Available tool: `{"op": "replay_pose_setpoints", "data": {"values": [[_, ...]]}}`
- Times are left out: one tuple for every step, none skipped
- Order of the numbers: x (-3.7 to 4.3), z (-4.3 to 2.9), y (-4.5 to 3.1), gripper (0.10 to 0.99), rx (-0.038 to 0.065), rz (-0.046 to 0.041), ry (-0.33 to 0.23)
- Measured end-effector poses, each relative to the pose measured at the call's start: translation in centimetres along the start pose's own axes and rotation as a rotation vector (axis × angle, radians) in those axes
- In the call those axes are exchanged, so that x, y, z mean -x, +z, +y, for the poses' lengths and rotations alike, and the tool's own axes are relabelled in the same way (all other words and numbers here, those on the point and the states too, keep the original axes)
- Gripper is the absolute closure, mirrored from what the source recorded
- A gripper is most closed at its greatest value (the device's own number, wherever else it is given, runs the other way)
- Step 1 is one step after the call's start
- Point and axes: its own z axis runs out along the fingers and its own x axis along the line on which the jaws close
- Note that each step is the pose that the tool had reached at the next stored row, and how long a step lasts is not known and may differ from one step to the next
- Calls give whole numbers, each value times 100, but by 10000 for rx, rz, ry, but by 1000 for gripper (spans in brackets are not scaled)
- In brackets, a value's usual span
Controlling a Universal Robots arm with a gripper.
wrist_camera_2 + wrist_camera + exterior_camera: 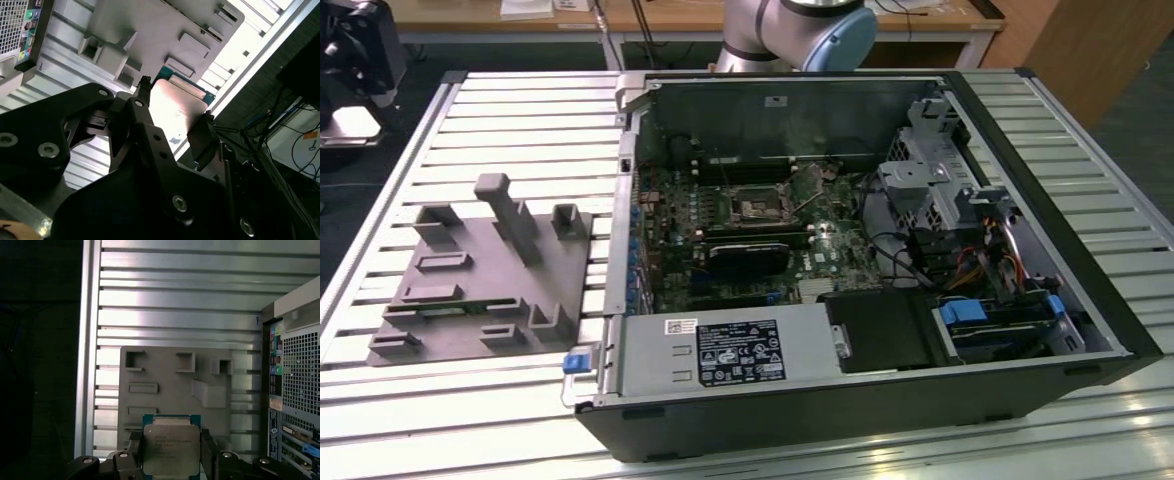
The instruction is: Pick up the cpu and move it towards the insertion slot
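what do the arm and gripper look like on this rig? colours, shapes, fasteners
The arm is rounded silver-grey metal with a pale blue joint cap. The gripper is matte black, with a chunky body and angular linkage plates dotted with silver screws. Its two fingers are black, flat-faced bars.

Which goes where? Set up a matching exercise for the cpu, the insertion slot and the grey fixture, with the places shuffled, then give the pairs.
Things:
1. cpu
2. insertion slot
3. grey fixture

Places:
A. lying on the slatted table, outside the computer case
B. clamped in the gripper
C. on the green board inside the computer case

Pairs: 1-B, 2-C, 3-A.
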Motion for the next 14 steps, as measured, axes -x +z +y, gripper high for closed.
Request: {"op": "replay_pose_setpoints", "data": {"values": [[7, 0, -7, 541, 1, -1, -1], [17, 0, -13, 541, 2, 0, -1], [29, 1, -20, 541, 1, 6, 0], [45, 0, -23, 541, 0, 12, 0], [69, 0, -25, 541, 1, 19, 1], [94, 0, -27, 541, 1, 28, 1], [121, 0, -30, 541, 1, 36, 1], [147, -1, -31, 541, 1, 43, 2], [175, -1, -34, 541, 1, 54, 2], [202, -1, -36, 541, 1, 63, 3], [229, -1, -38, 541, 1, 70, 3], [256, -2, -40, 541, 2, 76, 3], [283, -2, -43, 541, 2, 86, 4], [312, -2, -45, 541, 2, 95, 4]]}}
